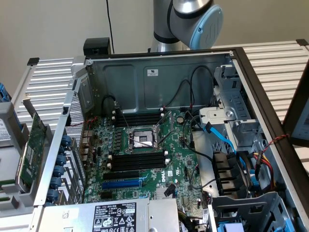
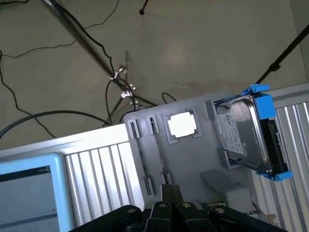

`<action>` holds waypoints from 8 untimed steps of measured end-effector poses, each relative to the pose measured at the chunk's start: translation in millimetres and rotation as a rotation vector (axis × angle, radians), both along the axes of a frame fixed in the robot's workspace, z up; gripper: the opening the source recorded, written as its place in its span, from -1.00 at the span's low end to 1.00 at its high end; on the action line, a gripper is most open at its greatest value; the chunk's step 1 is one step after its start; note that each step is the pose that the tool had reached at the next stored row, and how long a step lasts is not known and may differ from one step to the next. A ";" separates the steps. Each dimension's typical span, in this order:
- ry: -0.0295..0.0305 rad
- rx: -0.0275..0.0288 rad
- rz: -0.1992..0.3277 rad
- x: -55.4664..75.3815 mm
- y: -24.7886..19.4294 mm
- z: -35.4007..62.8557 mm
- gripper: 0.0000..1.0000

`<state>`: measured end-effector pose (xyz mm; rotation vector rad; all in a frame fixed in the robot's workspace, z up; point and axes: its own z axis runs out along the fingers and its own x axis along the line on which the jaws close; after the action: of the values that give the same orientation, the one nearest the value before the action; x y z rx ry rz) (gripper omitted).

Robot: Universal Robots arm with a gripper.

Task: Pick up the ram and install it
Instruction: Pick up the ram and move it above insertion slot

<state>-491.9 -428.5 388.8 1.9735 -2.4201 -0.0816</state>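
In the wrist view my gripper (image 2: 171,190) is shut, its two dark fingers pressed together with nothing between them. It hovers over a grey parts tray (image 2: 193,162) that has narrow upright slots (image 2: 133,128). I cannot make out the ram in either view. In the exterior view the open computer case shows the green motherboard (image 1: 178,162). Black memory slots with white end clips (image 1: 137,160) lie on the near side of the processor socket (image 1: 142,139), and more slots (image 1: 137,117) lie behind it. The arm's grey and blue joint (image 1: 198,19) rises behind the case.
The tray carries a silver processor chip (image 2: 182,124) and a hard drive in a blue caddy (image 2: 244,136). A screen (image 2: 29,193) stands beside the ribbed table. A green expansion card with bracket (image 1: 31,150) leans at the exterior view's left; cables and a drive cage (image 1: 231,174) crowd its right.
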 end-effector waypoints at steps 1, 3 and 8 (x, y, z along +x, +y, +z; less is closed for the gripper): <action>0.0000 0.0000 0.018 0.0 0.0 0.0 -0.79; 0.0001 0.0000 0.055 0.0 0.0 -0.1 -0.79; -0.0037 -0.0018 0.146 0.1 0.0 -2.0 -0.79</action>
<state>-491.8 -428.5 386.8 2.1437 -2.2682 -0.0735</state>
